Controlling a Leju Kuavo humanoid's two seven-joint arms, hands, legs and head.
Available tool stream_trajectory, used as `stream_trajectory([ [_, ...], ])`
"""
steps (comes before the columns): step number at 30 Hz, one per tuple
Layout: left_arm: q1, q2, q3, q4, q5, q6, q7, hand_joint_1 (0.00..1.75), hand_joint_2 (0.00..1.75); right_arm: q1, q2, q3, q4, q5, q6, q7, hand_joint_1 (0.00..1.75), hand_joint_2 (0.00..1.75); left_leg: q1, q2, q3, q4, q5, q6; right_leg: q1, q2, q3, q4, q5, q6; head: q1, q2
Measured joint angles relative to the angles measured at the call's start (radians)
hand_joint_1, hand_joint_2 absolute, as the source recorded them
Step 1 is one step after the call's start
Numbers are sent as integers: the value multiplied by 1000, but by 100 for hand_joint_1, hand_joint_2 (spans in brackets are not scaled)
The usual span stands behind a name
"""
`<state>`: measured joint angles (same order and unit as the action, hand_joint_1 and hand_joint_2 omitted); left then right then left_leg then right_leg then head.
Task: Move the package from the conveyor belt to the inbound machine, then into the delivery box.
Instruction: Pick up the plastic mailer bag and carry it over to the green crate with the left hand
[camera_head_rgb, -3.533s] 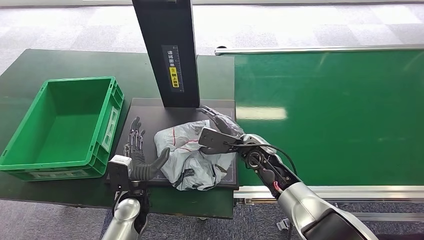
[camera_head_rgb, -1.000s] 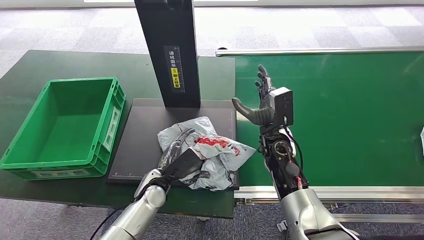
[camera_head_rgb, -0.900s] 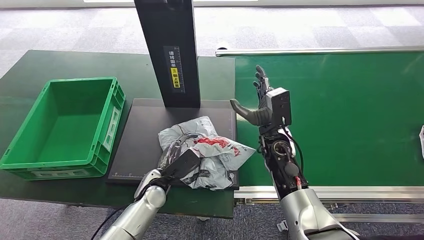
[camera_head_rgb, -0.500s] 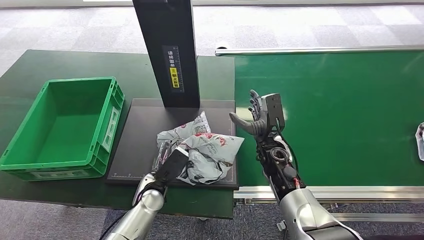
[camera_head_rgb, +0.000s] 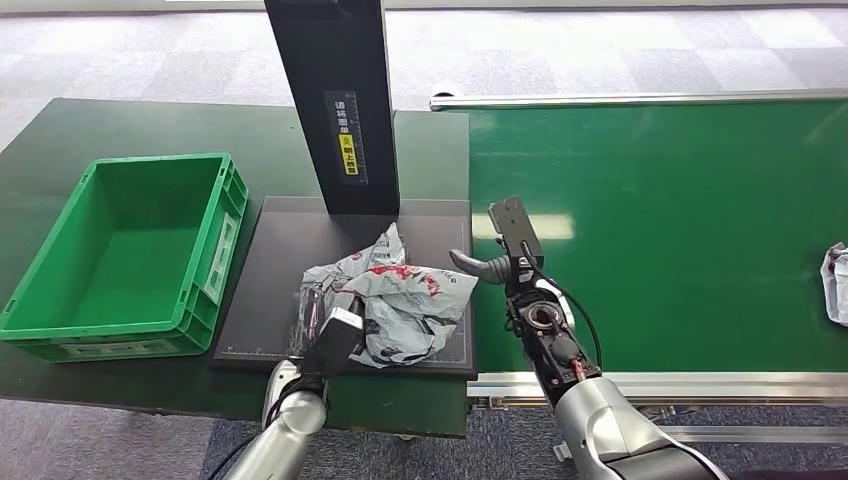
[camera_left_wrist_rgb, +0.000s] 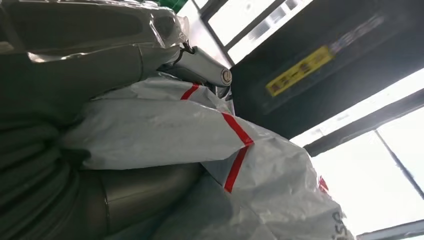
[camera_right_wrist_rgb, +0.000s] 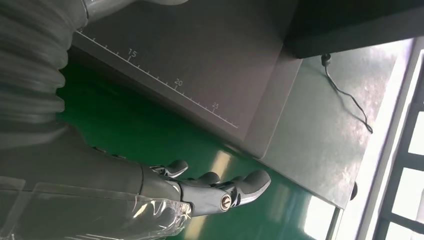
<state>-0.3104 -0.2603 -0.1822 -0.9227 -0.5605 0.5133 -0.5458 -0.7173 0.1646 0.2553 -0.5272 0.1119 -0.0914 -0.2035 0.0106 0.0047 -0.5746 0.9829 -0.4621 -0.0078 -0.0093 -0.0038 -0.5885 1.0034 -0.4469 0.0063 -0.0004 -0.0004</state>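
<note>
Head view: right robot hand (camera_head_rgb: 497, 262) has pulled back over the conveyor belt (camera_head_rgb: 680, 220), fingers apart, empty; package (camera_head_rgb: 392, 298) shifted left on the inbound machine plate (camera_head_rgb: 275, 270), long axis across it, left robot hand (camera_head_rgb: 325, 325) gripping its near-left edge. Left wrist view: package (camera_left_wrist_rgb: 210, 145) pressed between thumb (camera_left_wrist_rgb: 135, 190) and fingers (camera_left_wrist_rgb: 200, 62). Right wrist view: fingers (camera_right_wrist_rgb: 225, 192) spread beside plate edge (camera_right_wrist_rgb: 200, 85).

Dark green table (camera_head_rgb: 120, 125), seemingly a second parcel (camera_head_rgb: 836, 283) far right.

Crumpled grey package (camera_head_rgb: 398, 305) (red stripes) lies on the black inbound machine (camera_head_rgb: 270, 260), beside the empty green delivery box (camera_head_rgb: 120, 250)
</note>
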Motion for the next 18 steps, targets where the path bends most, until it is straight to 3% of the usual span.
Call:
stream_trajectory([
  [3, 5, 4, -9, -102, -89, 65, -8, 175, 175, 0, 4, 10, 0, 6, 13, -18, 0, 175, 0, 0, -2, 0, 0, 0, 0, 0, -2, 0, 0, 0, 0, 0],
  [10, -30, 36, -18, -345, -352, 141, 115, 175, 175, 1, 7, 14, -8, 2, 33, -58, 0, 175, 0, 0, -2, 0, 0, 0, 0, 0, -2, 0, 0, 0, 0, 0],
  [18, -101, 76, 19, -473, -635, 178, 206, 175, 175, 6, 0, 14, -41, -2, 37, -70, 0, 175, 0, 0, -2, 0, 0, 0, 0, 0, -3, 0, 0, 0, 0, 0],
])
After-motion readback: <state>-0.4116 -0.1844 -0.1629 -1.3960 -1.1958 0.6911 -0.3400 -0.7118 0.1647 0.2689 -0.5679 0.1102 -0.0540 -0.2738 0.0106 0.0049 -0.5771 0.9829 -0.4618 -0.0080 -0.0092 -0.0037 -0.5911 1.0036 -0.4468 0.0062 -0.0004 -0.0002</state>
